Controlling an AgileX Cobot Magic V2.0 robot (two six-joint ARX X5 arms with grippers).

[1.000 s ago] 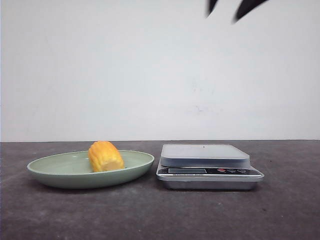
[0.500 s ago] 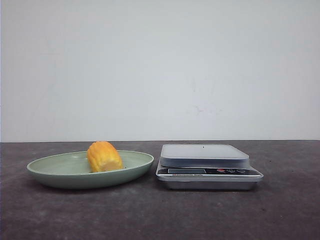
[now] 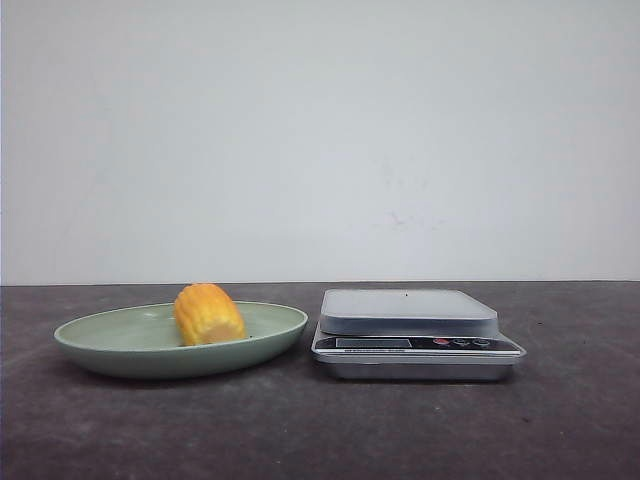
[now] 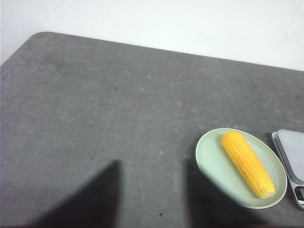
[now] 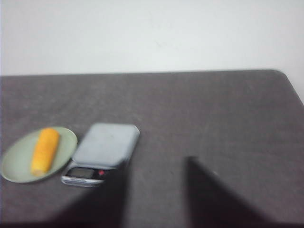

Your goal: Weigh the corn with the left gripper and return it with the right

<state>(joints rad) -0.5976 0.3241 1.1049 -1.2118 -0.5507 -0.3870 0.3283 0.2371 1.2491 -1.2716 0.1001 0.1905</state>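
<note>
Yellow-orange kernels mark the single corn [image 3: 209, 314], which is seen lying on its side inside one pale green dish [image 3: 110, 347] at the lower left of the front view. In that view only its stubby end is presented; in the left wrist view the corn [image 4: 248, 164] is shown as a long cob laid lengthwise in the dish [image 4: 212, 159] at the lower right of the frame. In the right wrist view the corn [image 5: 45, 150] and dish [image 5: 15, 166] are found at the lower left, somewhat blurred.

One silver kitchen scale [image 3: 415, 331] is placed just beside the dish, at the lower centre-right of the front view, with its platform bare. Whether dish and scale touch cannot be told. Both are set on one dark grey table [image 3: 300, 430] before a plain white wall [image 3: 320, 130].

No arm is seen in the front view. The left gripper [image 4: 152, 199] is shown only as two dark, blurred fingers [image 4: 102, 197] at the bottom edge of its wrist view, spread well apart with nothing between them, far from the corn. The right gripper [image 5: 156, 194] is likewise seen as two dark fingers [image 5: 209, 197] at the bottom of its view, spread wide and holding nothing. Nothing is seen lying between the left gripper and the dish; the scale lies between the right gripper and the dish.
</note>
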